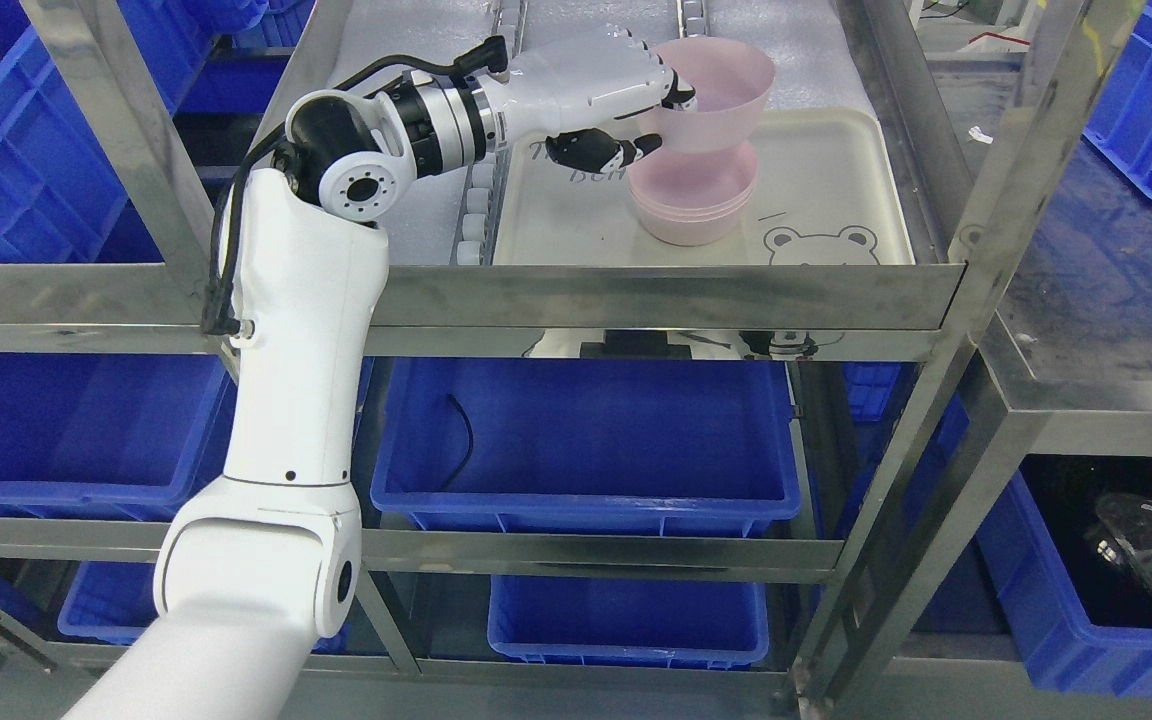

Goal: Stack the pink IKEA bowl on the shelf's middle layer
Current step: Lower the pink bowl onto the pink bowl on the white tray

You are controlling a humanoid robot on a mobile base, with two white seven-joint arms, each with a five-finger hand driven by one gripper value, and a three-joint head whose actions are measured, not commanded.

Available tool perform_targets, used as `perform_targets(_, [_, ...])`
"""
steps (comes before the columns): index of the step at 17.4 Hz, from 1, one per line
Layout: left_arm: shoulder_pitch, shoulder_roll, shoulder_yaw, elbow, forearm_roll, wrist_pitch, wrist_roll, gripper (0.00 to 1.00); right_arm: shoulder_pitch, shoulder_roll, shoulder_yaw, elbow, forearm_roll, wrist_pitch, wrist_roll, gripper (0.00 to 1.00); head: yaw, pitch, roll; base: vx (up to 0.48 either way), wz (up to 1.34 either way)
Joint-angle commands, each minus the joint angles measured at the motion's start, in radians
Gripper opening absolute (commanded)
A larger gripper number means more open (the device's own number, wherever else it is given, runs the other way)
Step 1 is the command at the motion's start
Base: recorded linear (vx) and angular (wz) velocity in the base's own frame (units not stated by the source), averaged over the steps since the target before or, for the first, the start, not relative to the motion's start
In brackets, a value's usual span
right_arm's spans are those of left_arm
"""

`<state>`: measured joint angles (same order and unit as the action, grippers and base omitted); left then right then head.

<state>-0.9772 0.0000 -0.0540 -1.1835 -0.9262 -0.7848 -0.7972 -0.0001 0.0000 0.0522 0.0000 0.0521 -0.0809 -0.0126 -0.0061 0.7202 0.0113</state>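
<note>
- Left hand (pixel 636 110) gripping pink bowl (pixel 721 90) by its nine o'clock rim.
- Hovering tilted above stacked bowls (pixel 693 205) on tray (pixel 836 190).
- Levelling, centring, lowering gently.

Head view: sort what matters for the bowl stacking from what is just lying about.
Job:
left hand
held pink bowl
stack of pink bowls
cream tray

Lying about:
blue bins
black cable

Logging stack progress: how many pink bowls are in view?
At least 3: one bowl tilted in the left hand above a nested stack on the tray showing about two rims; more may be hidden.
</note>
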Motion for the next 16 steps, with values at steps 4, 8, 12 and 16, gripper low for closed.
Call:
perform_targets(4, [-0.054,0.018,-0.072,0.232,-0.074,-0.001,0.022,0.03,0.005,-0.017,0.0,-0.017,0.0,0.0,-0.006,1.0,0.0,0.0,0.0,0.0,0.0])
perform_targets(8, [-0.057,0.018,-0.156,0.268,-0.069,-0.001,0.064,0.03,0.003,-0.017,0.0,-0.017,0.0,0.0,-0.006,1.0,0.0,0.0,0.0,0.0,0.0])
perform_targets(12, [-0.06,0.018,-0.176,0.282,-0.069,-0.001,0.069,0.04,0.005,-0.017,0.0,-0.017,0.0,0.0,-0.006,1.0,0.0,0.0,0.0,0.0,0.0])
perform_targets(16, [-0.06,0.018,-0.178,0.282,-0.069,-0.001,0.069,0.04,0.005,-0.017,0.0,-0.017,0.0,0.0,-0.006,1.0,0.0,0.0,0.0,0.0,0.0])
